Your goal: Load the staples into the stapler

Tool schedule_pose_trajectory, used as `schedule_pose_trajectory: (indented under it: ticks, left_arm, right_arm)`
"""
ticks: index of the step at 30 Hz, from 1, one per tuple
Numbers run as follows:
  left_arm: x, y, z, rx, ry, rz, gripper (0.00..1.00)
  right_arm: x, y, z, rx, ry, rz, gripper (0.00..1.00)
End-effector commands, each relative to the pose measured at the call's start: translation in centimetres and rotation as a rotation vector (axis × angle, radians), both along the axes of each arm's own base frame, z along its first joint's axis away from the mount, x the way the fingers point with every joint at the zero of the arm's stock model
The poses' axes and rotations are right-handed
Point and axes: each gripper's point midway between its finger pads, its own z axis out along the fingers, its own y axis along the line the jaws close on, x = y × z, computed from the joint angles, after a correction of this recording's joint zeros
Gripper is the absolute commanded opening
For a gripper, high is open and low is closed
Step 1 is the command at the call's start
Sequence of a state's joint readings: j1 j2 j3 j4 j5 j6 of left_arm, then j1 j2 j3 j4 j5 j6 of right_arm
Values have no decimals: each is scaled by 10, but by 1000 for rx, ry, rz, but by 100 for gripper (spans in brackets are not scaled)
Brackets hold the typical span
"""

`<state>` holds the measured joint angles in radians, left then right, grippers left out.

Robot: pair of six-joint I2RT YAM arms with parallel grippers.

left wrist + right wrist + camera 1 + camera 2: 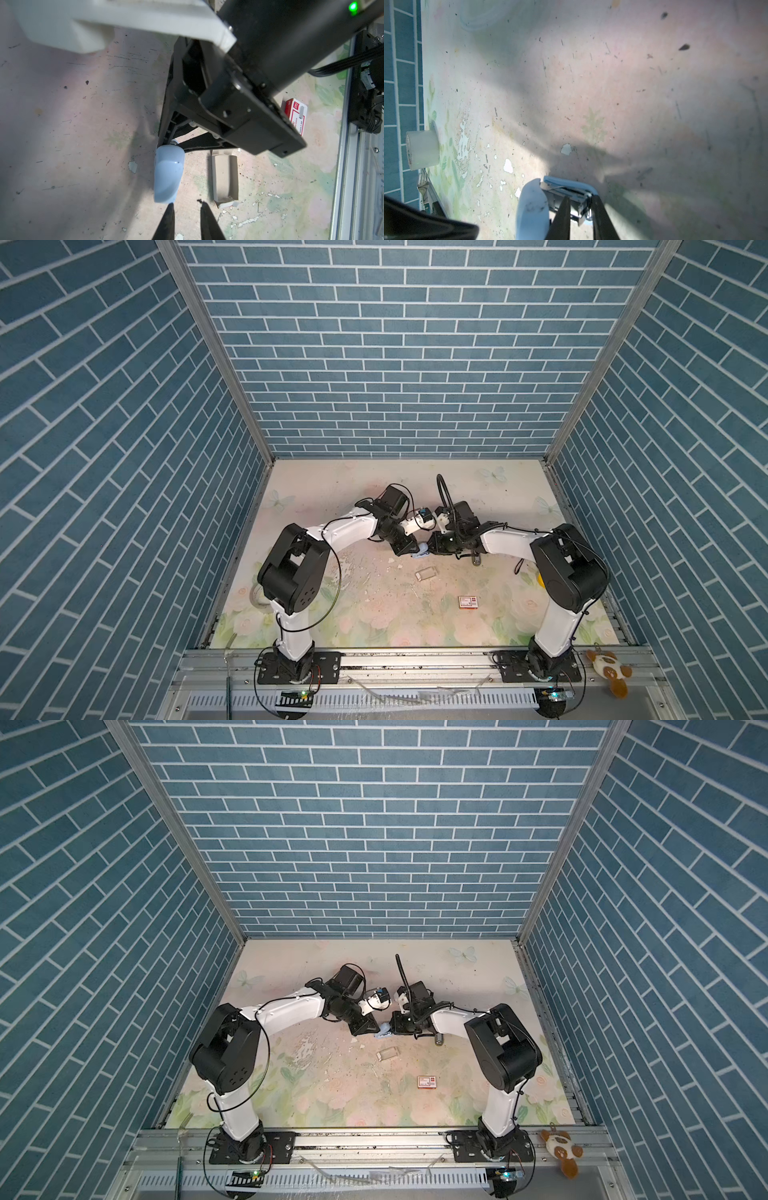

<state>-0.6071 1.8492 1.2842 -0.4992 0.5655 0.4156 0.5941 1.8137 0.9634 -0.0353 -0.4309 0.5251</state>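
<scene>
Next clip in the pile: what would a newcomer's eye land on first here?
Mid-table, a pale blue stapler with its top swung open sits between both grippers: the right gripper pinches its metal channel, the left gripper sits at the lid's tip. Nearer the front lie a small pale tray and a red-and-white box, and a plush toy rests at the right end of the front rail.

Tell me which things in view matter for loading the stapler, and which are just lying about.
For the job:
- pale blue stapler
- small pale staples tray

Just lying about:
- red-and-white printed box
- white roll near the wall
- plush toy on the front rail
</scene>
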Motion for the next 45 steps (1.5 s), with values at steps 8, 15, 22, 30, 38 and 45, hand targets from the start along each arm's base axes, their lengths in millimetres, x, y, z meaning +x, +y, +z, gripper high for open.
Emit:
schedule_pose_trajectory:
  ticks: [8,15,22,30,38,45]
  left_arm:
    - [-1,2,0,8,-14,-19,30]
    - [3,1,1,11,-37,-28,33]
    - [8,-7,3,15,-37,-86,39]
    - [12,-13,-3,67,-24,-156,39]
    - [10,-15,-12,109,-33,-187,39]
    - [10,-18,-23,156,-71,-186,38]
  right_arm:
    - [13,-2,24,85,-48,-69,22]
    - [21,-7,30,76,-62,-95,22]
    - [34,-25,54,67,-104,-162,22]
    - [26,-60,100,43,-157,-215,22]
    - [-12,-91,112,15,-182,-256,23]
    - [-34,-110,101,-9,-174,-295,24]
